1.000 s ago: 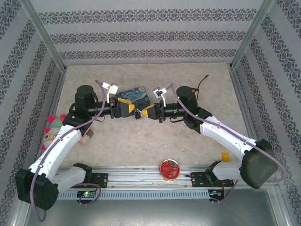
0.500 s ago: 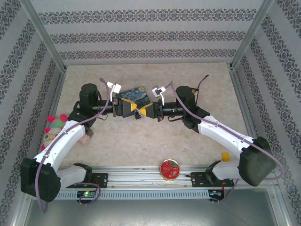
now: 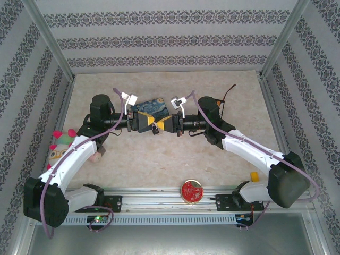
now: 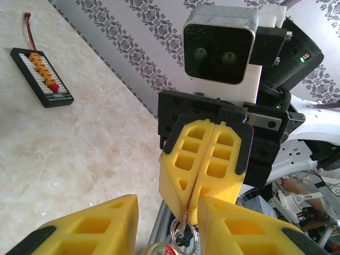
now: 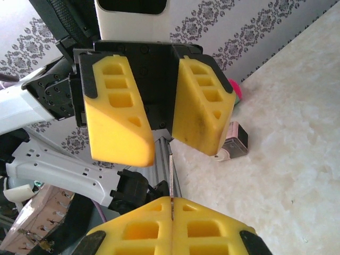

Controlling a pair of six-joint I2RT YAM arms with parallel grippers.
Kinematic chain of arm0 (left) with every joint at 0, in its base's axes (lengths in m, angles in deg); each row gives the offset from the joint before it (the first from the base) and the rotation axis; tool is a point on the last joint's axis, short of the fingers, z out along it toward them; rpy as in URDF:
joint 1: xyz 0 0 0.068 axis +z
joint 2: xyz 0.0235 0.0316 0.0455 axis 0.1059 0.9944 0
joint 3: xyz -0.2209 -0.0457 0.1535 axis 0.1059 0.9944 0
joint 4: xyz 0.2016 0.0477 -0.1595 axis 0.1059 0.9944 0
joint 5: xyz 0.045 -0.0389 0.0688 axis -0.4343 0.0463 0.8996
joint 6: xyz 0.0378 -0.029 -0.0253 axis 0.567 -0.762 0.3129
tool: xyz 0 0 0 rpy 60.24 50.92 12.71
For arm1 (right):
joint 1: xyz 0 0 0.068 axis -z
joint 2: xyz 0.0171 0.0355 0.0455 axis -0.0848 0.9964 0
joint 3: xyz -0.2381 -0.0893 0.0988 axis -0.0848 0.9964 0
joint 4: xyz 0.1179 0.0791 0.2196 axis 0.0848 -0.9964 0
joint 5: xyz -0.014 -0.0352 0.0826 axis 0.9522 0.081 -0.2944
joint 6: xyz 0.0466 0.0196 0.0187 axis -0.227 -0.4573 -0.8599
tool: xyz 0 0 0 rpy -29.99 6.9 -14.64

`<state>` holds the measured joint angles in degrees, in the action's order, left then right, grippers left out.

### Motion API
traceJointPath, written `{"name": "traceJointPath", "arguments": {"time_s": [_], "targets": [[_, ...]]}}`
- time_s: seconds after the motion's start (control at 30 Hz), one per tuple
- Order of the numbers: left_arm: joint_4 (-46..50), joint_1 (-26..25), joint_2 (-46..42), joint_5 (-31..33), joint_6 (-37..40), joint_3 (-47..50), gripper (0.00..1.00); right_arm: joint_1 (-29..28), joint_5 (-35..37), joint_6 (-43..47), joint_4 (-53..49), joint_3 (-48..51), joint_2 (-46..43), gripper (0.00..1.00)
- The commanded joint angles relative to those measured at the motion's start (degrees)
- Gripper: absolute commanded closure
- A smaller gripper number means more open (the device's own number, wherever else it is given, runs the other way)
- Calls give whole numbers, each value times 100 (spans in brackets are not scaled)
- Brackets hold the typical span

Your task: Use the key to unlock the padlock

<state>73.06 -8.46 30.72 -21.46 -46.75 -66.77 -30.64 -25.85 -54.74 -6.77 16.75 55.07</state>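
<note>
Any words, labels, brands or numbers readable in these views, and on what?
No text can be read anywhere.
Red round thing: white marks, too small to read.
Black connector board: no legible print.
Painted tin: a picture, no words visible.

Tin blue with yellow swirls. Right gripper beside it yellow and black, key silvery. Table beige marbled; walls pale with dark floral stripes. Lid well in front of tin red. Toy left of tin pink and green.
</note>
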Motion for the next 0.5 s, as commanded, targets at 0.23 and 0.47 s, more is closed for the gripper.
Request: {"name": "traceJointPath", "arguments": {"time_s": [0.23,0.47], "targets": [[-370,-40,14,-204,-85,97,79,-53,-33,-107,494,-57,24,100],[-1255,-79,-25,-164,-530,256,100,-52,-46,-211,655,-22,73,100]]}}
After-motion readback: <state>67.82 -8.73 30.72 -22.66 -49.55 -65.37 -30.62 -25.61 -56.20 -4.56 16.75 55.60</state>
